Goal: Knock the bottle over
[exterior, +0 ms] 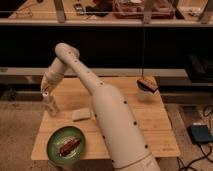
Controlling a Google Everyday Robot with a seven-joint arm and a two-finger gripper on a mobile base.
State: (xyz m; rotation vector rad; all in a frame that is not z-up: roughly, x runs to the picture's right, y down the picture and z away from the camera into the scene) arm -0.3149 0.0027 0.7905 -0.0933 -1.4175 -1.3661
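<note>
Translucent whitish plastic, the bottle [50, 106] stands upright at the worktop's [150, 125] 9 o'clock edge, with the end effector [46, 93] just above its cap; whether that end effector is apart or together I cannot tell. A beige block [81, 114] lies just at the bottle's 3 o'clock, a green plate [66, 145] at its 5 o'clock.

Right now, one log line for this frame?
task: knock bottle | bottle: upright, table's left edge | gripper: just above its cap | green plate: front-left
</note>
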